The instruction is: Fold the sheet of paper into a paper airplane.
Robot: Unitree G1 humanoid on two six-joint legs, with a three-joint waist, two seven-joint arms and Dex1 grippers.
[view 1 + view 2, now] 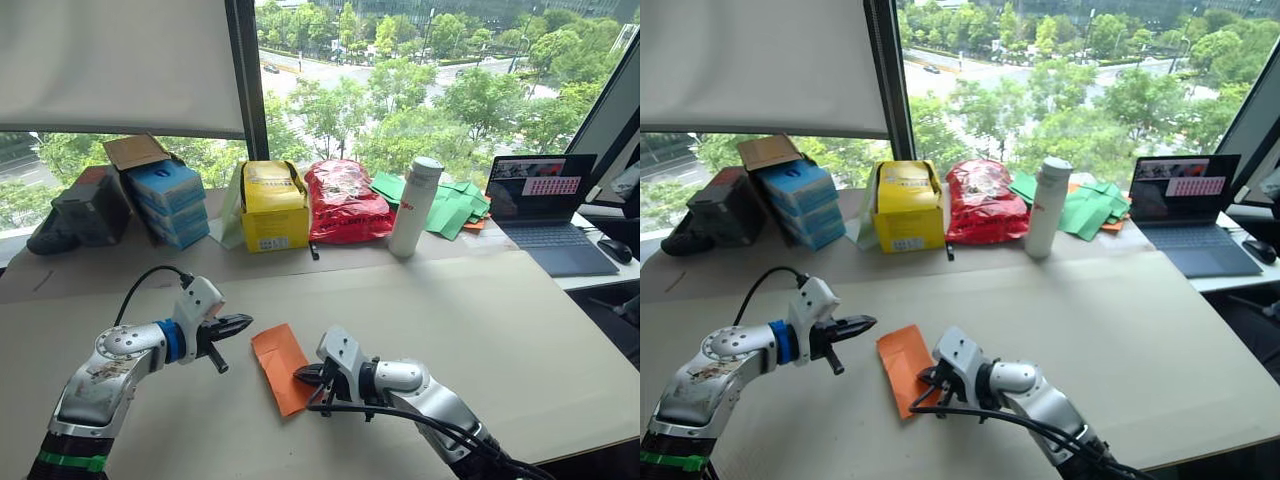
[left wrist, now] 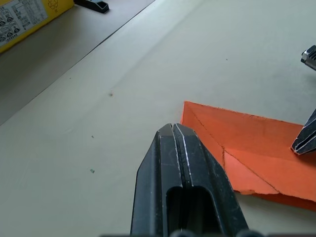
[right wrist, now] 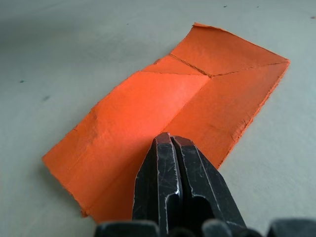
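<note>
The sheet of paper (image 1: pixel 281 364), folded into a narrow orange strip with creases, lies flat on the table (image 1: pixel 480 330) between the two arms. The left gripper (image 1: pixel 238 324) hovers just left of the sheet's far end, its fingers clenched together on nothing. The right gripper (image 1: pixel 303 376), fingers also pressed together, rests its tips on the middle of the paper.
</note>
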